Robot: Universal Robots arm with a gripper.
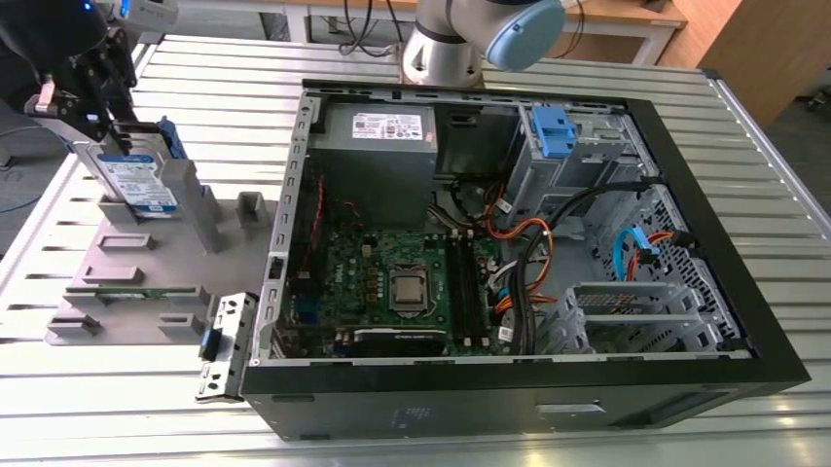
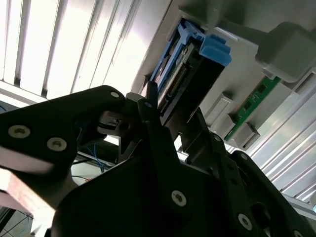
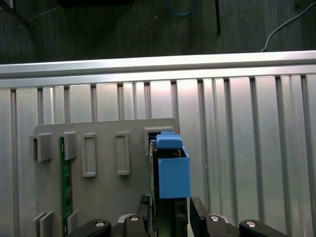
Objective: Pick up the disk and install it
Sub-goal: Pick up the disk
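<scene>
A big silver worktop [image 1: 727, 126] made of long metal slats carries everything. An open black computer case [image 1: 520, 399] lies on it and reaches close to the edge at the exterior view's right. Inside the case are a grey power box [image 1: 377, 156], a green board [image 1: 377, 263], many wires and a blue plastic piece [image 1: 552, 131].

The foot of the robot arm [image 1: 454, 39] stands at the far edge of the worktop, just behind the case.

A flat grey holder [image 1: 169, 263] with slots and blocks lies beside the case, near the worktop's edge at the exterior view's left. It also shows in both wrist views [image 3: 103, 197] [image 2: 291, 44].

The disk [image 1: 136, 185] stands on its end at the far corner of the holder and leans a little. Its white and blue label faces the exterior view. In both wrist views [image 3: 174, 173] [image 2: 185, 79] its blue frame shows at a slot of the holder. I cannot tell if its lower end touches the slot.

The black gripper [image 1: 120, 126] is right on top of the disk. In both wrist views [image 3: 170, 205] [image 2: 173, 111] the fingers [image 3: 146, 205] [image 2: 149, 96] sit one on each flat side of the disk and hold it tight between them.

A thin green strip [image 1: 130, 292] lies in another slot of the holder, well apart from the disk. It shows in both wrist views too [image 3: 65, 182] [image 2: 252, 101].
</scene>
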